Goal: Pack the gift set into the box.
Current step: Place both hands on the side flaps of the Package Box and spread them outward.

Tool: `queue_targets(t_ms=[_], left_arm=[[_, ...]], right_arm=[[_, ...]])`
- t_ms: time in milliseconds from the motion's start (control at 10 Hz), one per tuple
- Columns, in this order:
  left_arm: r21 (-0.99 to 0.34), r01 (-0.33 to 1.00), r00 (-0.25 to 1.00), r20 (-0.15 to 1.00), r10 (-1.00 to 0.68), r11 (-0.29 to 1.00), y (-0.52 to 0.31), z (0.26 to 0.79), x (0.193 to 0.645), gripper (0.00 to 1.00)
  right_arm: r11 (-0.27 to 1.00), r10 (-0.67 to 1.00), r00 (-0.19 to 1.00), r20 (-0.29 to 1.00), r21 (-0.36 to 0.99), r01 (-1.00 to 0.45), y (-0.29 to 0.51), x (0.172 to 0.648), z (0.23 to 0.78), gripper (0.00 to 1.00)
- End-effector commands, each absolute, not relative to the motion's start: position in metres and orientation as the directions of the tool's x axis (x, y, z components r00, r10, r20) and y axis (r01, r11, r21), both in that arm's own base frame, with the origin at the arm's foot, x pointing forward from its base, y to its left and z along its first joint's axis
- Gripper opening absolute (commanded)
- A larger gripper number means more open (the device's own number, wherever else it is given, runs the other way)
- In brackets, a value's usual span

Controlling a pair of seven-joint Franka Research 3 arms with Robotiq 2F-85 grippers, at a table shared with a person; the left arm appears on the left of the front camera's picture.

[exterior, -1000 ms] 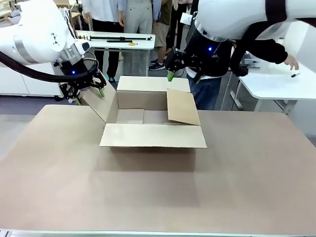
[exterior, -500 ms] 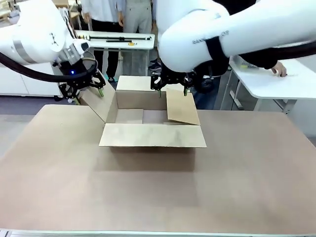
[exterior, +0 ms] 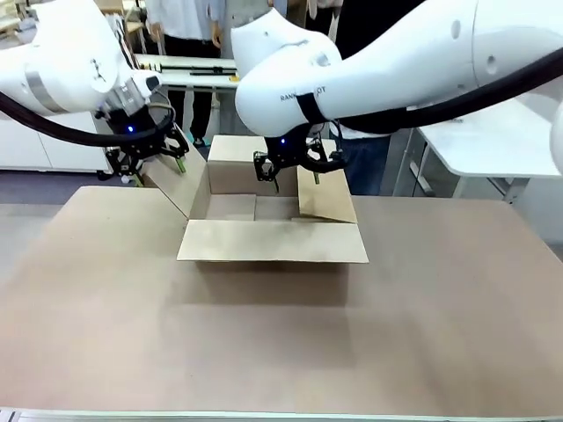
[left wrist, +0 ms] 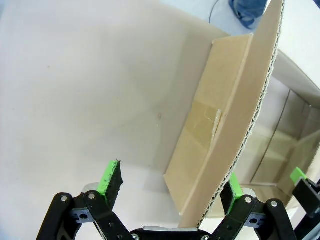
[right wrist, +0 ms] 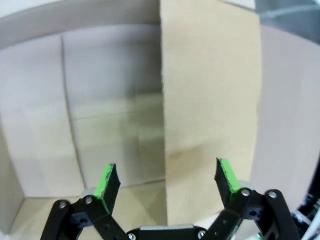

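Right gripper (exterior: 288,169) has swung in above the box (exterior: 273,242), jaws wide astride its inward-leaning flap (exterior: 325,189); left gripper (exterior: 157,165), wide too, straddles the opposite flap (exterior: 180,189). Probably the box is still being opened: next, push that flap outward.

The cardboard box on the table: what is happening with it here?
The robot is working on the flaps of the open box. The left gripper is open, with the left flap standing between its fingers. The right gripper, also open, hangs over the right flap, which leans inward over the opening. As far as the inside shows, nothing is packed yet.
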State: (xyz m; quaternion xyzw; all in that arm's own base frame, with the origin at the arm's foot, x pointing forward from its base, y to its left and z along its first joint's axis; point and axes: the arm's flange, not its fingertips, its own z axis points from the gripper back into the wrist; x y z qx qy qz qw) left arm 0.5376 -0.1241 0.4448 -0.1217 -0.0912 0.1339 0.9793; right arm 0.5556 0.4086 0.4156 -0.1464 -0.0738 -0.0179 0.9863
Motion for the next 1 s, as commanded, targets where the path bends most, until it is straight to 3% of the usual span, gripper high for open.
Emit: queue_targets(t_ms=[0,400,900], left_arm=[[-0.250,-0.255,0.945,0.141,0.295,0.934,-0.126,0.446,0.537,1.00],[-0.250,-0.255,0.945,0.141,0.295,0.934,-0.126,0.446,0.537,1.00],[-0.250,-0.255,0.945,0.141,0.295,0.934,-0.126,0.446,0.537,1.00]], right_arm=[[0.924,-0.053,0.981,0.186,-0.362,0.119,0.407,0.566,0.422,1.00],[0.883,-0.056,0.979,0.198,-0.449,0.141,0.383,0.568,0.407,1.00],[0.890,-0.041,0.977,0.208,-0.437,0.131,0.372,0.560,0.420,1.00]])
